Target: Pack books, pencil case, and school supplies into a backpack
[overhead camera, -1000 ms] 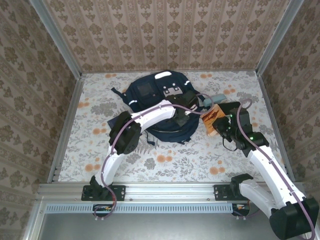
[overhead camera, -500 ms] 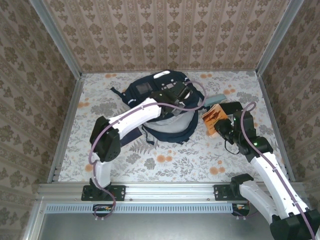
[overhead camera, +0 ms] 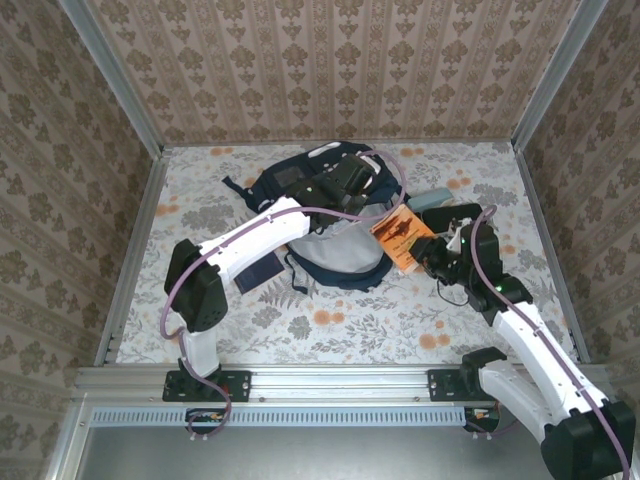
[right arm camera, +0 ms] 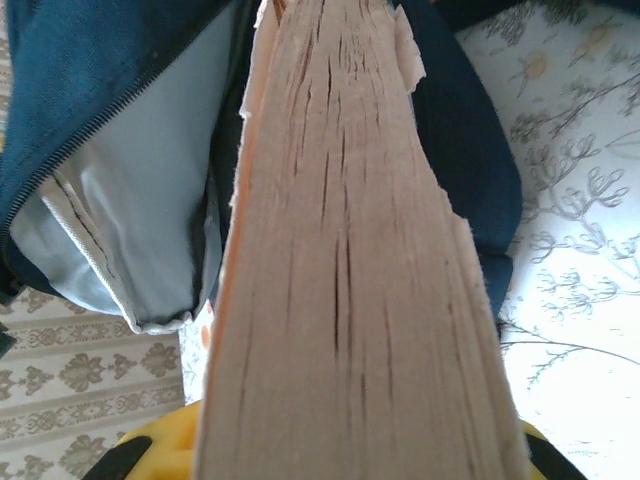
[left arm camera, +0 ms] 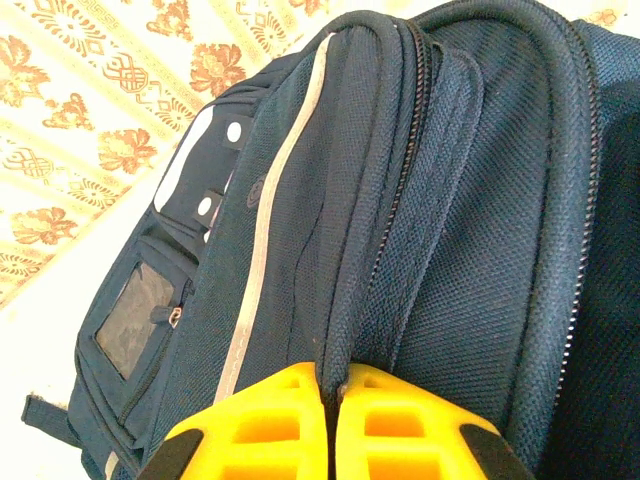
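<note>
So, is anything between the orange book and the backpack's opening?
Nothing visible does. The right end effector holds the orange book beside the backpack, facing its grey-lined opening. The left end effector pinches the backpack's upper fabric, apparently holding it open.

Navy backpack [left arm camera: 480, 200], pale grey inside, orange-brown book [overhead camera: 400, 238], floral orange-and-grey table cover [overhead camera: 350, 322].

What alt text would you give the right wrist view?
A paperback book, seen page-edge on, runs up the middle of the frame, clamped at the bottom in the right gripper. Left of it gapes the open navy backpack, showing its pale grey lining and zipper; the floral table lies at right.
</note>
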